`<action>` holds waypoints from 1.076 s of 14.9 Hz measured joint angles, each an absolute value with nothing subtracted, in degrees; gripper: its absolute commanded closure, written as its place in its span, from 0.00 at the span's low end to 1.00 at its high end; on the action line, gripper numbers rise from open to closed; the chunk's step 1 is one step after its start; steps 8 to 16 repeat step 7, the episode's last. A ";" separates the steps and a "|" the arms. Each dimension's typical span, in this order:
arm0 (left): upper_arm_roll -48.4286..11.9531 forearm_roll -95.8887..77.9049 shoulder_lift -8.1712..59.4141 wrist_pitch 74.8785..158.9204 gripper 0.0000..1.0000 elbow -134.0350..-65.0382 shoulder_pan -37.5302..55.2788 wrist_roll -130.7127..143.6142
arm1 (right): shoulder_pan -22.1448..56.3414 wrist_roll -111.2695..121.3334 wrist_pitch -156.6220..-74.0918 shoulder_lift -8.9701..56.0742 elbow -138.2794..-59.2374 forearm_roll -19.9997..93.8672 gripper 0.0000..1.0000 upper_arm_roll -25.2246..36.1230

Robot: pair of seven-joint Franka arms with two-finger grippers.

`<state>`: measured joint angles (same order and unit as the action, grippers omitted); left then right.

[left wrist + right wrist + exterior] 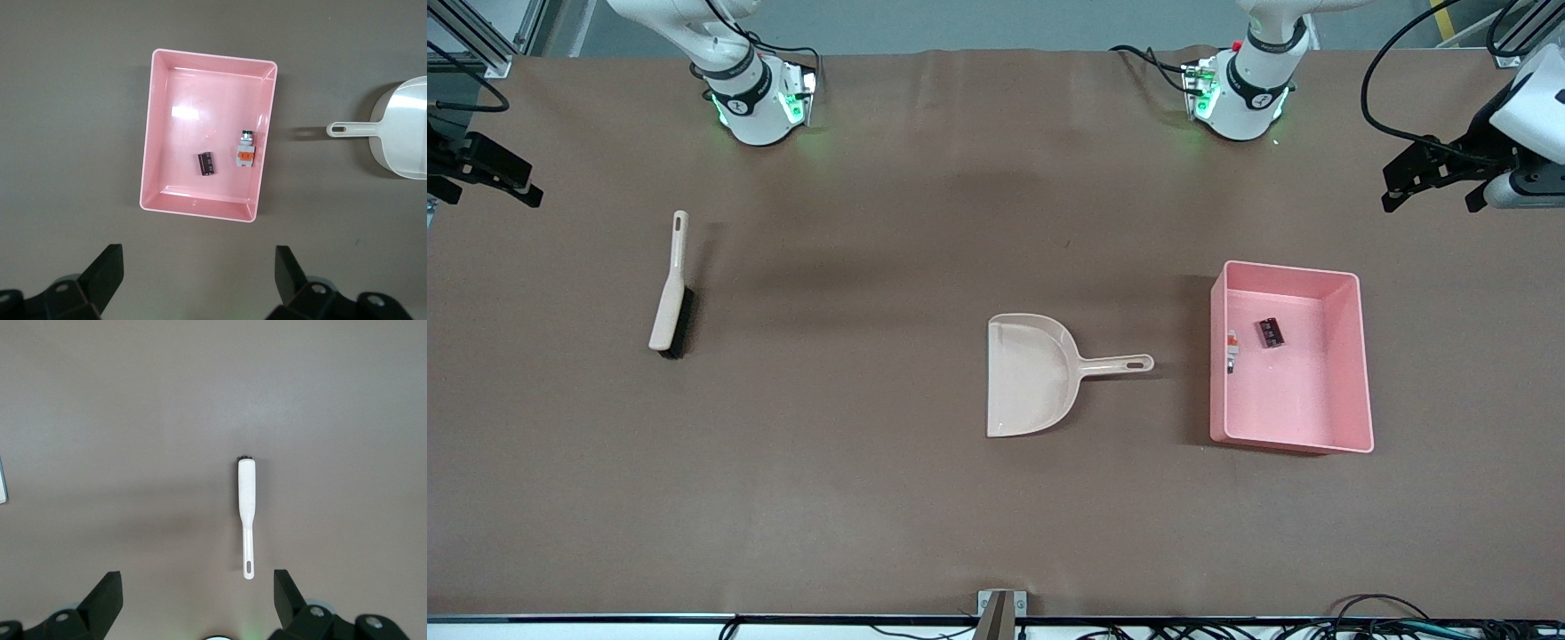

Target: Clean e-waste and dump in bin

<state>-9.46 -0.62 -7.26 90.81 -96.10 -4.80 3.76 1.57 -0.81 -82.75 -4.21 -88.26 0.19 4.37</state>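
The pink bin (1362,356) stands toward the left arm's end of the table. Inside it lie both e-waste parts: the white blocky component with a metal end (1232,348) against one wall and the dark cylindrical piece (1271,332) beside it. The left wrist view shows the bin (148,133) from above, with the component (245,152) and the dark piece (207,163). My left gripper (1432,191) (199,280) is open and empty, held high off the table's end beside the bin. My right gripper (485,191) (198,600) is open and empty, high at the right arm's end.
A beige dustpan (1032,373) (403,130) lies flat mid-table, its handle pointing at the bin. A beige brush with dark bristles (670,289) (246,500) lies toward the right arm's end. The brown table surface stretches wide around them.
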 measured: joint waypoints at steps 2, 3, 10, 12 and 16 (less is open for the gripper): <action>-9.49 -0.70 -7.24 90.81 0.00 -96.34 -5.04 3.86 | 1.57 -0.84 -82.82 -4.20 -88.26 0.15 0.00 4.42; -9.57 -0.70 -7.23 90.81 0.00 -96.39 -5.07 3.86 | 1.57 -0.86 -83.06 -4.19 -88.26 0.15 0.00 4.46; -9.77 -0.70 -7.18 90.81 0.00 -96.43 -5.09 3.98 | 1.56 -0.89 -83.47 -4.16 -88.26 0.15 0.00 4.51; -9.77 -0.70 -7.18 90.81 0.00 -96.43 -5.09 3.98 | 1.56 -0.89 -83.47 -4.16 -88.26 0.15 0.00 4.51; -9.77 -0.70 -7.18 90.81 0.00 -96.43 -5.09 3.98 | 1.56 -0.89 -83.47 -4.16 -88.26 0.15 0.00 4.51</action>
